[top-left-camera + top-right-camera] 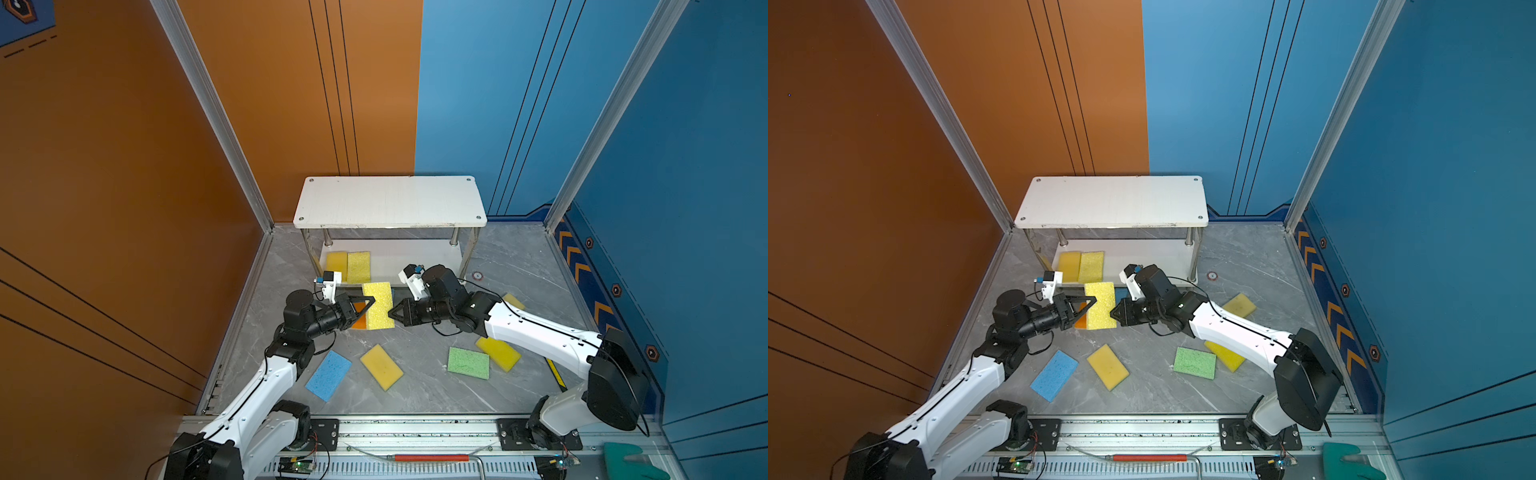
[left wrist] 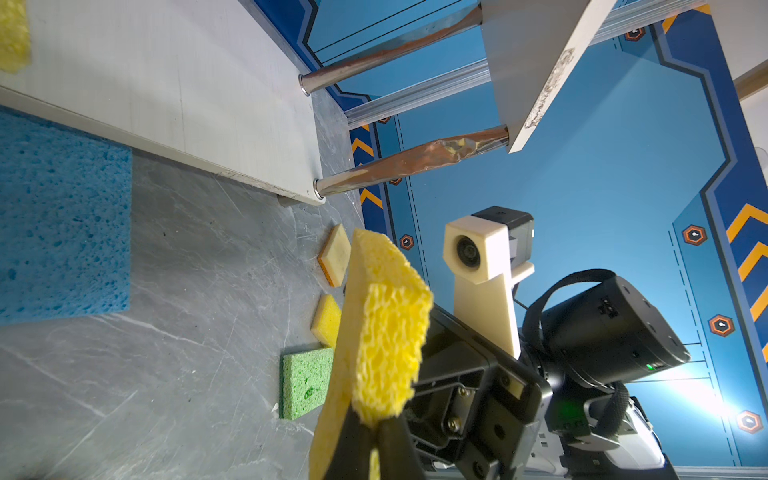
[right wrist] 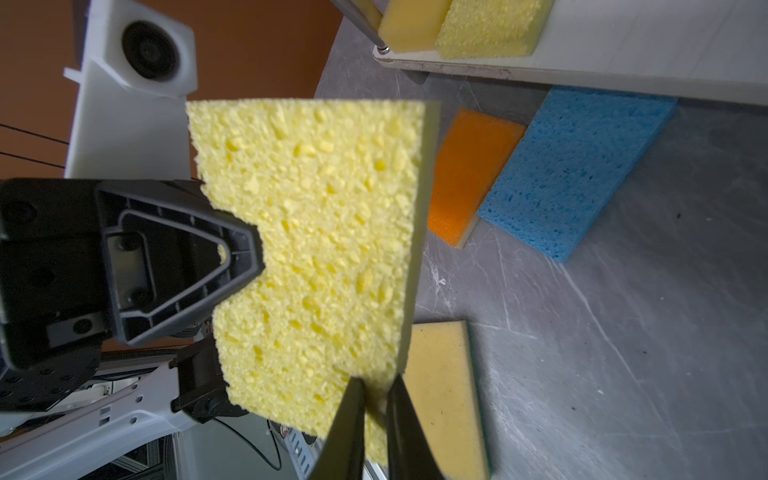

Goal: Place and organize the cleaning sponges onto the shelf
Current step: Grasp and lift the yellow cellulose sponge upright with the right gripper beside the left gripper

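Pinching the same porous yellow sponge (image 1: 379, 306) from opposite sides, the left tool (image 1: 371, 301) clamps one long edge and the right tool (image 1: 391, 314) clamps the other. The pad hangs clear of the desk (image 1: 419, 386) between them, broad face turned upward. Its long axis runs crosswise to the line between the two tools and points at the shelf (image 1: 390, 201), which stands just beyond the pad's far end.

On the shelf's lower board (image 1: 399, 255), two yellow sponges (image 1: 357, 267) lie side by side at the end beyond the left tool; the stretch beyond the right tool is bare. This looks like a handover. The right tool is nearer that bare stretch, so one grip would have to release before the pad can go in beside the pair. An orange sponge (image 1: 360, 322) lies on the desk beneath the held pad.
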`<state>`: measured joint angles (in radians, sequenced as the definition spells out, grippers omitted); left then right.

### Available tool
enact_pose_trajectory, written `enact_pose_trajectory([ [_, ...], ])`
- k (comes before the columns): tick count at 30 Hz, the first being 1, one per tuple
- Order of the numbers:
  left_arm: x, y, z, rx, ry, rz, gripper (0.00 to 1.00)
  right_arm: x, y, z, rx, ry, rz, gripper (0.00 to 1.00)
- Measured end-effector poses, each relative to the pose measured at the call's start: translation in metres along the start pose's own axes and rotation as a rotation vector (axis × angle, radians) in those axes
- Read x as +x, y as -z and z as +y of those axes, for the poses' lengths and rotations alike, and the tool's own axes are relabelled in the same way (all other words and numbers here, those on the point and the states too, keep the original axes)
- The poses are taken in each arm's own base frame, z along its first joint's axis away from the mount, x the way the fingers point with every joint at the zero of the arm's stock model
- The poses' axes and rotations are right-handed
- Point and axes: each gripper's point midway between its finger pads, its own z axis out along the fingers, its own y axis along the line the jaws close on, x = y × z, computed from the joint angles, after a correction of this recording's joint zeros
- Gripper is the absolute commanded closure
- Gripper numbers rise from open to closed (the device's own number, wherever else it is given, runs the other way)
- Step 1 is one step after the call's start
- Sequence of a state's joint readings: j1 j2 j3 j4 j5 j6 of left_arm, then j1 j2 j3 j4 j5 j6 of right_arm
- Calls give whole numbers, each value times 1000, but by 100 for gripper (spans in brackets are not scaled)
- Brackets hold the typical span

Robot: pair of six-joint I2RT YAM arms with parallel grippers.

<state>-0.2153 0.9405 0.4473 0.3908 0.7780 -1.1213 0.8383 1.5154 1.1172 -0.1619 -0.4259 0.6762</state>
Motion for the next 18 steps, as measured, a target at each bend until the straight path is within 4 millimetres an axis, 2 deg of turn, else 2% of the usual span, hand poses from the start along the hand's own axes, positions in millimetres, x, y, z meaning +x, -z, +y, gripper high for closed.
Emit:
enact_pose_trajectory([
  [1,-1,0,0,2,1,-2,100,-1,0,1,-6,-1,-4,100],
  [6,-3,2,0,5,8,-8,100,-2,0,1,-22,-11,-9,100],
  [9,-4,3,3,2,14,-11,94,-3,-1,1,-25,-14,-14,100],
  [11,-5,4,3,2,12,-14,79,-3,0,1,-27,-19,-19,100],
  [12,-6,5,3,2,11,-15,67,-3,0,1,-27,-22,-20,100],
  [14,-9,7,4,4,19,-21,58,-3,1,-3,-20,-31,-22,100],
  [18,-17,13,7,0,26,-45,26,-6,2,-18,18,-65,-41,100],
])
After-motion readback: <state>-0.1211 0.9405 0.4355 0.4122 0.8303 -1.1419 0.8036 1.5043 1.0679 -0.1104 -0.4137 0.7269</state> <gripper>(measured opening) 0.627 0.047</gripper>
